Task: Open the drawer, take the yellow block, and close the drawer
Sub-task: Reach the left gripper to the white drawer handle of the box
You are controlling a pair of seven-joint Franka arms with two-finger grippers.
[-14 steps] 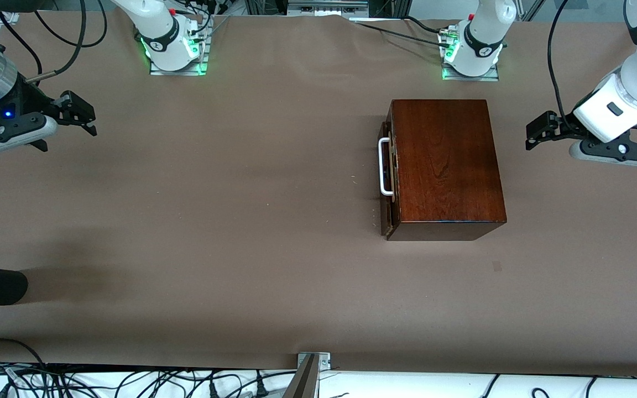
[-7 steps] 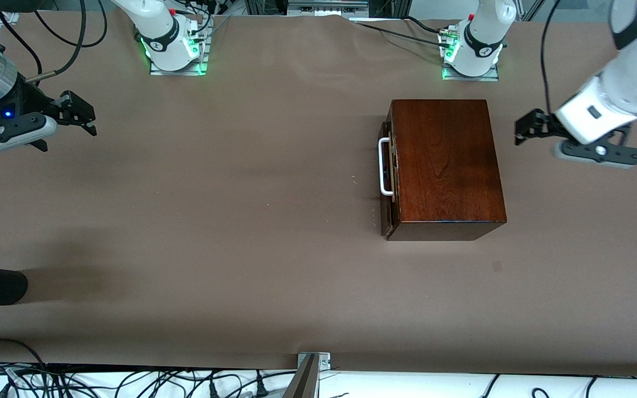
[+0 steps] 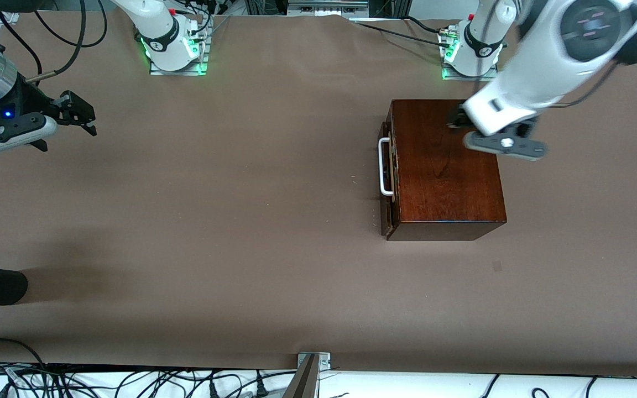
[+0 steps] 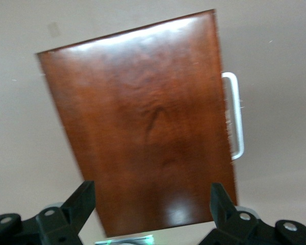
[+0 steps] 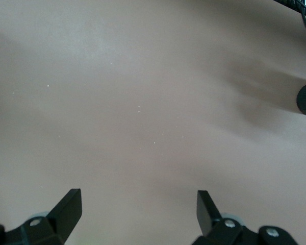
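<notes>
Left gripper [image 3: 454, 119] swung in over box [image 3: 445, 166], fingers apart (drawer [image 3: 386, 171] shut); right gripper [image 3: 78, 116] waits, open.

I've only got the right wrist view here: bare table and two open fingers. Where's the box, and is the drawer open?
Observer: The box sits toward the left arm's end of the table; its drawer looks nearly shut, white handle untouched.
Operator: Is the left arm doing anything?
Observer: Yes, the left gripper hangs over the box's top, fingers open, holding nothing.
Operator: And the yellow block?
Observer: Not visible in any view.
Operator: Where's my right gripper?
Observer: The right gripper waits over bare table at the right arm's end.
</notes>
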